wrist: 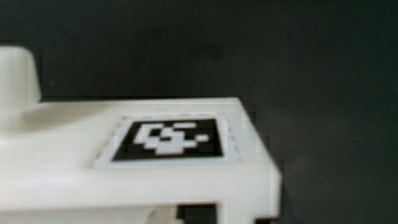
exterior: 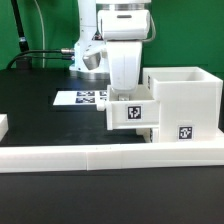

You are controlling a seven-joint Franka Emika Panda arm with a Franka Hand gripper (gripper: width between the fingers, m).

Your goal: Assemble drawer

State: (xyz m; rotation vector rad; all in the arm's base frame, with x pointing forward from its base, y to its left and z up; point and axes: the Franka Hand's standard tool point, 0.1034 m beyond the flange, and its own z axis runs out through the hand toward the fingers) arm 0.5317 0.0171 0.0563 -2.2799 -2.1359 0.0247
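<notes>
My jaws grip small tray (exterior: 131, 114), pressing it against housing (exterior: 183, 100) at exterior view's right side. Insertion under way, not seated. Second tray visible in housing, below first; marker board (exterior: 80, 98) behind.

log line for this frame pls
step: tray insertion | gripper: over tray, jaws hidden | tray: at housing side, tag visible | wall bar: in front

Even bright light, wrist view blurred
</notes>
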